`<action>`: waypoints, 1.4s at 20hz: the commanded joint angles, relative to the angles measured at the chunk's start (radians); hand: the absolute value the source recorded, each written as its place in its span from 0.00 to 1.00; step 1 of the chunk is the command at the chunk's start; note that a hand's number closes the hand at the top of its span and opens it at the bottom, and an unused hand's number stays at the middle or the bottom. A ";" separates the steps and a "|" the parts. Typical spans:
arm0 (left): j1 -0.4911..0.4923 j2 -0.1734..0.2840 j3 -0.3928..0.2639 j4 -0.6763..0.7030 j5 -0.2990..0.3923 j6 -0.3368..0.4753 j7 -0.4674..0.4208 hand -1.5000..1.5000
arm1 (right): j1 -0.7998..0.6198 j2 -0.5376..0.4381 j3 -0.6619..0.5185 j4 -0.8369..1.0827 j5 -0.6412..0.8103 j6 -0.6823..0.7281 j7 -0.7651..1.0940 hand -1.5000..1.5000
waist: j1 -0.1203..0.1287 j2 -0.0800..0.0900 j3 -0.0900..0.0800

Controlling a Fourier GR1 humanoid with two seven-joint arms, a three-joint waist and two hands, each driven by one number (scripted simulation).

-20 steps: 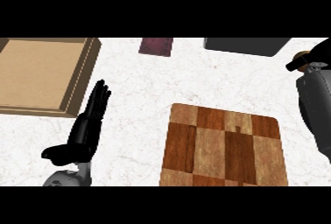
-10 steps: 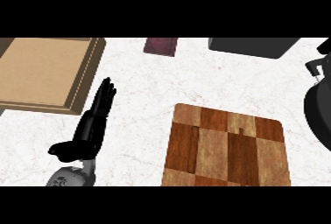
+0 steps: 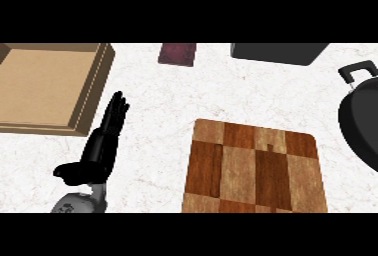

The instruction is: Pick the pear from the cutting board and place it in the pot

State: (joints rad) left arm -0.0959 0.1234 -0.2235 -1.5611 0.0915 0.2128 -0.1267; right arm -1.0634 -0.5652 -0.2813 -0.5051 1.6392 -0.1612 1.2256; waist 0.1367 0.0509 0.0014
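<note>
No brand, label or legible writing appears on any item. The bench (image 3: pixel 162 105) has a white surface with faint grey marbling, and nothing of the room beyond it is in view. The wooden cutting board (image 3: pixel 255 172), made of alternating light and dark strips, serves as the reference landmark; it lies flat at the lower centre of the bench, and its visible top surface carries no pear. The pear cannot be located in this view. The black pot (image 3: pixel 362 125) sits to the right of the cutting board, cut off by the frame edge, with its handle (image 3: pixel 356 71) pointing away from the robot. A shallow tan box (image 3: pixel 52 87) lies well to the left of the cutting board. A small dark-red item (image 3: pixel 178 54) and a dark grey block (image 3: pixel 279 52) lie beyond the cutting board at the far edge. The left hand (image 3: pixel 100 147) rests left of the cutting board, released, fingers straight and grasping nothing. The right hand is outside the view.
</note>
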 commanded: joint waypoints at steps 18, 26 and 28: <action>0.065 -0.004 0.043 -0.017 -0.005 0.044 0.002 0.50 | 0.168 0.039 -0.298 0.100 -0.010 -0.279 0.099 1.00 | -0.094 -0.034 0.002; 0.053 0.039 0.085 -0.022 0.028 -0.005 -0.006 0.50 | 0.238 0.074 -0.473 0.142 -0.102 -0.281 0.155 1.00 | -0.098 -0.032 0.002; 0.069 0.024 0.083 0.006 0.027 0.003 -0.011 0.50 | 0.248 0.065 -0.518 0.130 -0.132 -0.314 0.141 0.00 | -0.103 -0.033 0.002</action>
State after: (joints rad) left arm -0.0326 0.1394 -0.1535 -1.5661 0.1080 0.2265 -0.1386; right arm -0.8365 -0.5115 -0.7234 -0.3810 1.5564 -0.3926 1.1692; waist 0.0387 0.0190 0.0033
